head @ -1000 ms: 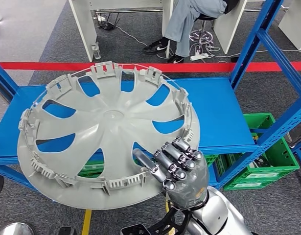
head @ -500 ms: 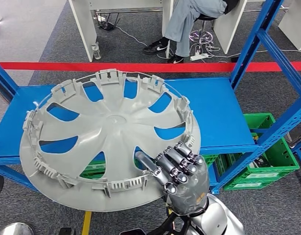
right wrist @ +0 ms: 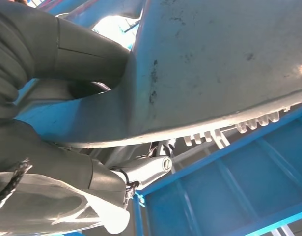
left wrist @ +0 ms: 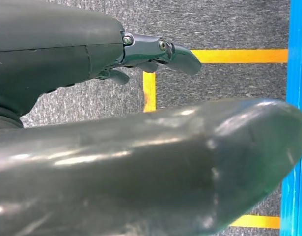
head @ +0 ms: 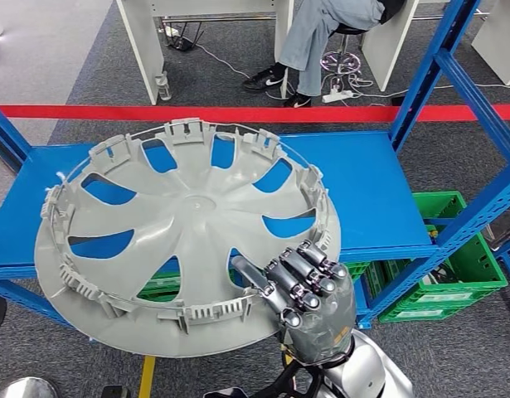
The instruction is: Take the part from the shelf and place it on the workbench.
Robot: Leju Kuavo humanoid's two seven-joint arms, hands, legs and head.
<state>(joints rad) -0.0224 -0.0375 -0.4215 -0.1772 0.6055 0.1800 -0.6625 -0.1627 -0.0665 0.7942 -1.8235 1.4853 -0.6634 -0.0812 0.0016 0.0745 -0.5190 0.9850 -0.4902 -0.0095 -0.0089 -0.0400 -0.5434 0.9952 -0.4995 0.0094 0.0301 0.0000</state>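
While the right hand [head: 314,303] grips the grey wheel cover [head: 187,232], the blue shelf [head: 371,199] stands on grey carpet [head: 70,50].

A big round grey plastic wheel cover [head: 189,224] with long curved holes and small clips all around its rim is the part. Its inner side faces up. It is tilted a little, with the near edge lower. It sits over the front edge of the blue metal shelf [head: 371,191], held at its near right rim by the right robot hand [head: 305,294].
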